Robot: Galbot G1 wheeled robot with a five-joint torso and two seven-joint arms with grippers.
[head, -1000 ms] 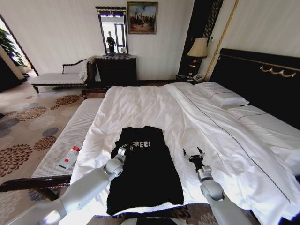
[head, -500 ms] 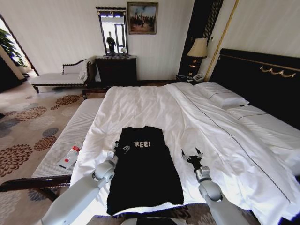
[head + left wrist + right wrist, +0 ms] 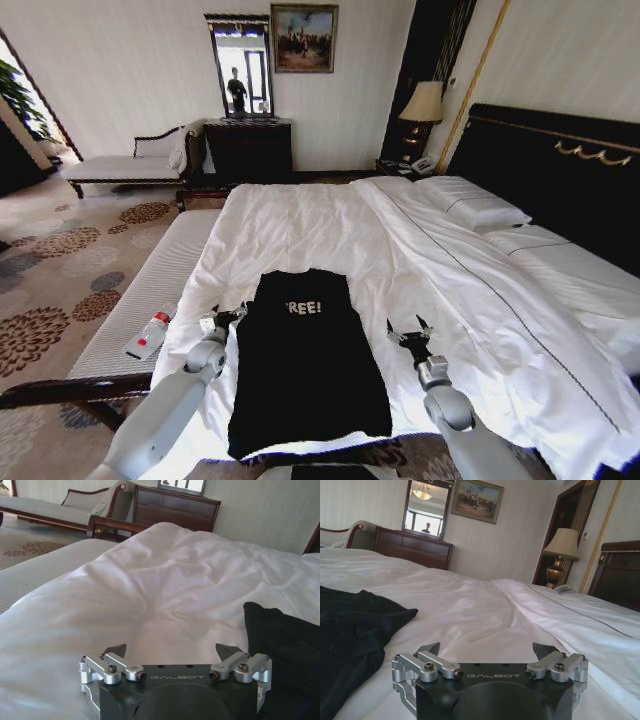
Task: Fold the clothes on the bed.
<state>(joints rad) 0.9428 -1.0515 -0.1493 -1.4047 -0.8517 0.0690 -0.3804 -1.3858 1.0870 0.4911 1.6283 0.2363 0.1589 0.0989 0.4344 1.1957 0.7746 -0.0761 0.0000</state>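
I have both arms stretched forward and low, roughly mirrored. My left arm runs up from about 7 o'clock, elbow bent slightly outward, wrist level, and the left gripper (image 3: 222, 317) sits at its tip pointing toward 12 o'clock with the jaws spread wide; in the left wrist view (image 3: 172, 652) both fingertips stand well apart with nothing between them. My right arm rises from about 5 o'clock, and the right gripper (image 3: 411, 331) points toward 11 o'clock, jaws likewise parted and empty (image 3: 487, 650).
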